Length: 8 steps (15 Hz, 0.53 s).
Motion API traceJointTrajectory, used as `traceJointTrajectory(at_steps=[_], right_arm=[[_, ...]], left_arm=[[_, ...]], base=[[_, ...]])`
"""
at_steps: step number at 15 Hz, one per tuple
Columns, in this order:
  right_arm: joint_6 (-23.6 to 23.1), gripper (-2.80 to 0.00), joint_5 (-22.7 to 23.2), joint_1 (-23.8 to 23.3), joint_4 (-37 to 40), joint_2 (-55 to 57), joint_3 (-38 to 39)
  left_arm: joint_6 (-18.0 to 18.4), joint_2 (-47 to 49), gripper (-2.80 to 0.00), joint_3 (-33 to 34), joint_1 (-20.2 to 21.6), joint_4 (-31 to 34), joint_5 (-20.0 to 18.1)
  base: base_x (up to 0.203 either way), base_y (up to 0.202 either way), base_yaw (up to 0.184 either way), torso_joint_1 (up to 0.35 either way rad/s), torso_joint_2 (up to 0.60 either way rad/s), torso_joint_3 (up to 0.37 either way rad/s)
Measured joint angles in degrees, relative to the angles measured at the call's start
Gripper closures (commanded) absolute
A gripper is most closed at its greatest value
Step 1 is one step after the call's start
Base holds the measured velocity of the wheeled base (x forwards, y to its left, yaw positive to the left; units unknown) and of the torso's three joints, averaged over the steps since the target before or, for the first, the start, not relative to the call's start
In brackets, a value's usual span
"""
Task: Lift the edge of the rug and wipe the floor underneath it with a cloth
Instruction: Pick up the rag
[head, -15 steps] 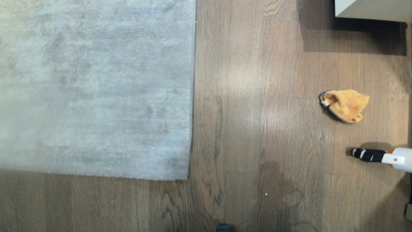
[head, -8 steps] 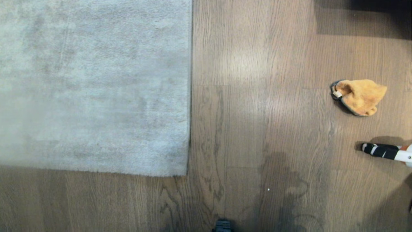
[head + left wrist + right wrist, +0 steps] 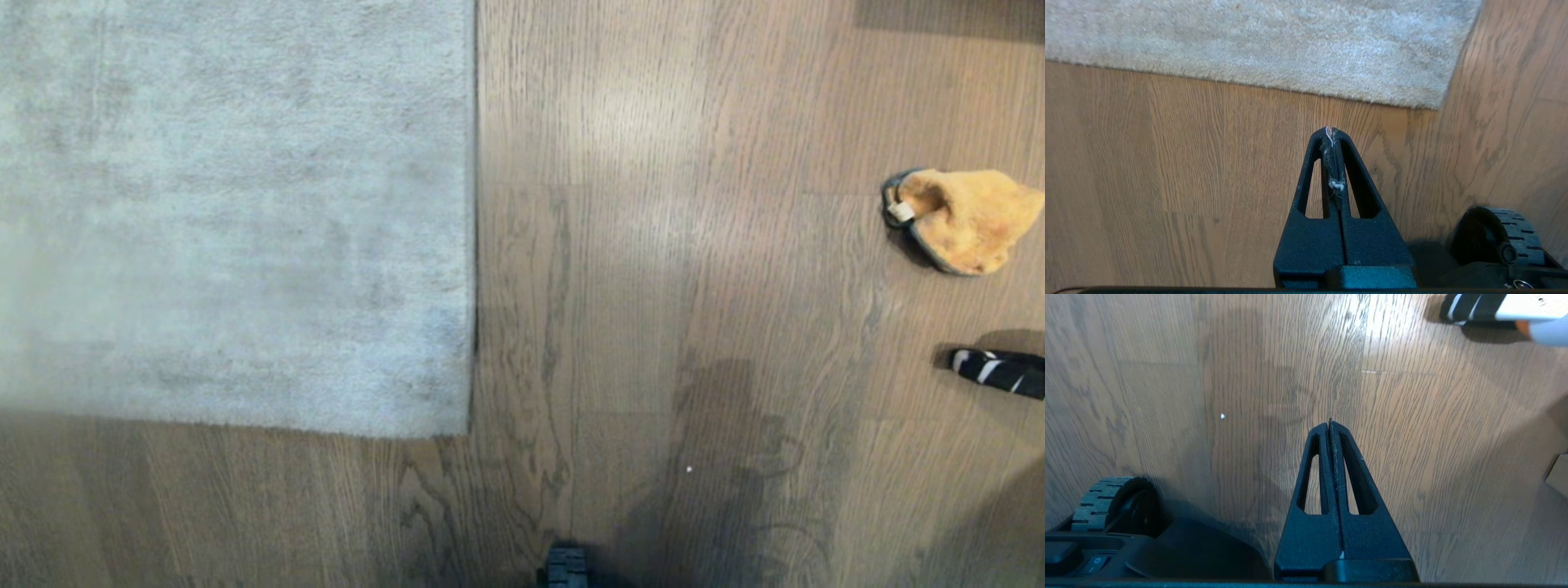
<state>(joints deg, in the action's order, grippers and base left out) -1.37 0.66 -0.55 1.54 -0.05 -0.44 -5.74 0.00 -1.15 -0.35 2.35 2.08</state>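
Fingers clenched empty on left gripper point(image 3: 1332, 132) and right gripper point(image 3: 1329, 424); one cloth point(image 3: 963, 219), one rug point(image 3: 237, 212).

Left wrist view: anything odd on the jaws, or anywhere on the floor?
Yes. The left gripper is shut with pale lint and a loose thread caught between its jaws. The cloth lies crumpled on the floor, well apart from the rug edge, which lies flat.

Brown wood-grain plank flooring with darker grey streaks point(image 3: 620, 269) fills the room's visible ground. A pale sheen of overhead light lies across the planks at the far middle, and soft dark shadows fall on the boards near the bottom and in the far right corner
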Motion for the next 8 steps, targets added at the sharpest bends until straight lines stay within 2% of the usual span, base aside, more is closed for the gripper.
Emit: traceJointTrajectory(at_steps=[3, 8], right_arm=[[-0.01, 0.0, 0.0, -0.02, 0.0, 0.05, 0.0], [0.0, 0.0, 0.0, -0.02, 0.02, 0.07, 0.0]], left_arm=[[0.0, 0.0, 0.0, 0.0, 0.0, -0.01, 0.0], [0.01, 0.0, 0.0, 0.0, 0.0, 0.01, -0.02]], base=[[0.0, 0.0, 0.0, 0.002, 0.0, -0.09], [0.0, 0.0, 0.0, 0.002, 0.0, -0.005]])
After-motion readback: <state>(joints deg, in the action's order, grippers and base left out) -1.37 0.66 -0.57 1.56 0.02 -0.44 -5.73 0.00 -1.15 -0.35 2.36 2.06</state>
